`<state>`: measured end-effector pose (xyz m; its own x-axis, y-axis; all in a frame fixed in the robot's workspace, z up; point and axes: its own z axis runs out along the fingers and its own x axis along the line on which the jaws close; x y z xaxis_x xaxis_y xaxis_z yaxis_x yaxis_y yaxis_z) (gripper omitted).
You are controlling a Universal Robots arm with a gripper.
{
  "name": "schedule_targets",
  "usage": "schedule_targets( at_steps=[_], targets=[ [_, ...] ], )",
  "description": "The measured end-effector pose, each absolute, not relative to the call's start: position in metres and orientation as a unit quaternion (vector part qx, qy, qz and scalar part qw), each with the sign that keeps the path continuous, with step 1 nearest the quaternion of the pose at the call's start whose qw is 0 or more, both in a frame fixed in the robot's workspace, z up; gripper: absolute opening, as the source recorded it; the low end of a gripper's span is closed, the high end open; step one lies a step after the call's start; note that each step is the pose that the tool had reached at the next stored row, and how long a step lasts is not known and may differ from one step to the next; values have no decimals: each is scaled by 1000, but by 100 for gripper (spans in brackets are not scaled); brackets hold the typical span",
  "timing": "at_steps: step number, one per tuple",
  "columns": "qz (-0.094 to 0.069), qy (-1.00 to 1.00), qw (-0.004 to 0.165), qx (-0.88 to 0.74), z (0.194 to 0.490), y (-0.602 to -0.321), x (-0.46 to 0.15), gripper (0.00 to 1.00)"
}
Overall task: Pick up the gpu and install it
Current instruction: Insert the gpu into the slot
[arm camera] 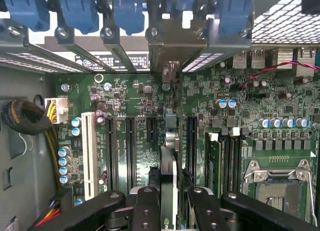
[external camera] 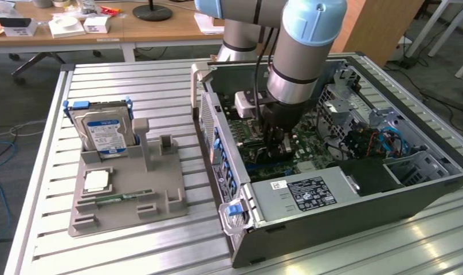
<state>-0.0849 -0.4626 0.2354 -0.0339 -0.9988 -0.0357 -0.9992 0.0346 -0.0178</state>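
Note:
In the wrist view the gpu stands edge-on between my black fingers, a thin dark card running along the green motherboard. Its silver bracket sits at the case's rear slot openings, under the blue latches. My gripper is shut on the card's near end. I cannot tell whether the card's edge sits in a slot or just above it. In the exterior view my gripper reaches down inside the open computer case, low over the motherboard.
On the exterior view's left, a grey holder carries a hard drive and a memory stick. The power supply fills the case's near corner. A CPU socket, a seated memory module and black cables flank the card.

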Motion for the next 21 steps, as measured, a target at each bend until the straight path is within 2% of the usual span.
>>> schedule_targets(
  at_steps=[21],
  targets=[
    [6, 719, 19, -695, 234, -463, -89, 26]
  ],
)
